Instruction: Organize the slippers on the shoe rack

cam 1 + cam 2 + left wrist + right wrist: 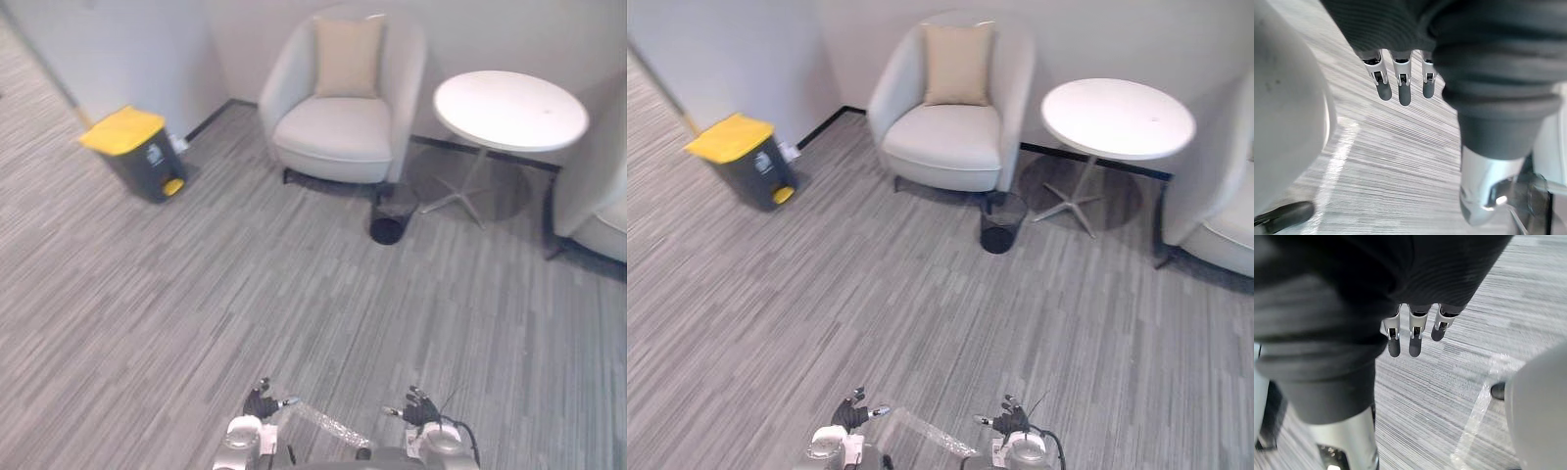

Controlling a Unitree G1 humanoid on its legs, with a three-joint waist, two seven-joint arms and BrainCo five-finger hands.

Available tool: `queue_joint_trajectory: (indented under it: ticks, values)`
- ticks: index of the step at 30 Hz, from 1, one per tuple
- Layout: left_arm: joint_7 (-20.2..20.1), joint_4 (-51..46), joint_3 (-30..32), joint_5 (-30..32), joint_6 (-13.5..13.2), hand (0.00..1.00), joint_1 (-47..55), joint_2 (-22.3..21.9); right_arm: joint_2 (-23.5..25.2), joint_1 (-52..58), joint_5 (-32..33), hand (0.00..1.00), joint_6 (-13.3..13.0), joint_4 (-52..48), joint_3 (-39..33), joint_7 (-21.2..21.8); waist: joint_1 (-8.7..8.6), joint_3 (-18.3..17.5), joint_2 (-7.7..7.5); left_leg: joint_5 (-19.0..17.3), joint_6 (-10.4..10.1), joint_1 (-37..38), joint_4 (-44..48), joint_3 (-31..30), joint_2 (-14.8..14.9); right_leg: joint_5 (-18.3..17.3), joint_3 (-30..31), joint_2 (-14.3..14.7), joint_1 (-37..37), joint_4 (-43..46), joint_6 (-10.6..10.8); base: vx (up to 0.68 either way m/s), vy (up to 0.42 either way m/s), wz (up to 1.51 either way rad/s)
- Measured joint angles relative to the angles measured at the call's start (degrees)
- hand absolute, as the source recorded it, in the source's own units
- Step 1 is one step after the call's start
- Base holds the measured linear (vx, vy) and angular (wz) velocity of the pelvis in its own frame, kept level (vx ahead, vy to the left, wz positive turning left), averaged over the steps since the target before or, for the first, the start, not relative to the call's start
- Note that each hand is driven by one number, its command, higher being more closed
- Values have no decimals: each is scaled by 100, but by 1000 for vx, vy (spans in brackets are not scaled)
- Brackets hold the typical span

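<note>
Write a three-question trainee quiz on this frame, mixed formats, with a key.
1. True or false: the cushion lies on the table.
2. What stands on the floor between the armchair and the table?
A) basket
B) stool
C) lamp
3. Fill in: the left robot hand and the right robot hand hold nothing; both are ____.

Key:
1. False; the cushion leans against the armchair's back.
2. A
3. open
</note>
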Motion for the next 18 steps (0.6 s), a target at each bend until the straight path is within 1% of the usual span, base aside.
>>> queue_joint_trajectory:
  ticks: [1,2,3,4,5,7,10,12,13,14,15,16,17,18]
  values:
    - [-5,16,-35,-5,-9,0,32,-32,-64,-4,-1,0,-14,8,-12,2,4,-16,123,433,-80,-23,-4,-66,72,-73,114,82,2,43,91,110,289,-87]
    - [-2,41,6,-1,0,0,16,38,-37,-42,2,0,18,26,-44,0,-26,-21,70,248,7,74,22,148,-25,-147,255,-82,76,111,189,112,288,-62]
    - [20,-2,67,-1,-6,0,39,99,40,50,1,0,15,11,-42,5,-10,-86,-167,252,50,226,-121,336,-124,-191,277,-259,71,122,262,115,272,-56]
    - [23,-23,70,-2,-11,0,71,155,89,149,0,0,14,10,-42,8,7,-142,-257,245,90,258,-202,448,-201,-222,359,-365,24,123,313,99,215,-54]
    - [23,-20,69,-1,-8,0,87,217,160,210,0,0,19,10,-39,15,21,-229,-393,230,130,301,-318,562,-282,-232,462,-461,-9,95,334,117,171,-45]
    - [13,-9,67,3,0,0,101,233,218,276,0,0,27,22,-46,16,16,-301,-504,263,206,429,-522,707,-349,-193,468,-561,1,46,389,171,127,-37]
    - [-5,62,63,4,6,0,100,161,223,326,2,0,59,49,-56,22,15,-330,-524,366,265,745,-830,959,-375,-122,560,-586,13,64,457,178,57,-41]
    - [-7,130,62,2,12,0,96,124,186,309,1,0,58,51,-55,26,-3,-334,-468,371,266,953,-962,1192,-312,-119,669,-531,-18,170,454,148,5,-49]
    - [-7,143,61,0,13,0,92,117,146,270,1,0,64,92,-49,35,0,-343,-431,371,266,1049,-1017,1347,-194,-93,703,-440,-143,369,475,99,-43,-46]
    - [-6,145,64,-2,19,0,94,114,128,244,1,0,66,113,-50,38,2,-349,-408,371,266,1075,-1030,1393,-144,-55,618,-405,-221,453,531,139,-83,-65]
    - [-2,148,73,-8,36,0,110,115,72,173,2,0,68,203,-48,39,39,-390,-329,377,255,1172,-1112,1604,21,71,42,-337,-402,733,611,118,-63,-57]
    - [0,142,72,-9,38,0,109,127,49,162,2,0,73,219,-46,39,64,-386,-307,378,254,1263,-1152,1702,71,118,-360,-357,-471,883,586,139,-56,-68]
    - [1,149,67,-10,62,0,114,136,45,193,0,0,70,229,-48,35,72,-391,-302,380,253,1418,-1152,1781,94,120,-962,-444,-439,991,582,121,-23,-48]
    - [2,180,64,-11,82,0,111,135,34,214,0,0,54,280,-55,34,64,-430,-277,385,251,1475,-1126,1791,86,125,-1037,-443,-351,893,574,143,-27,-46]
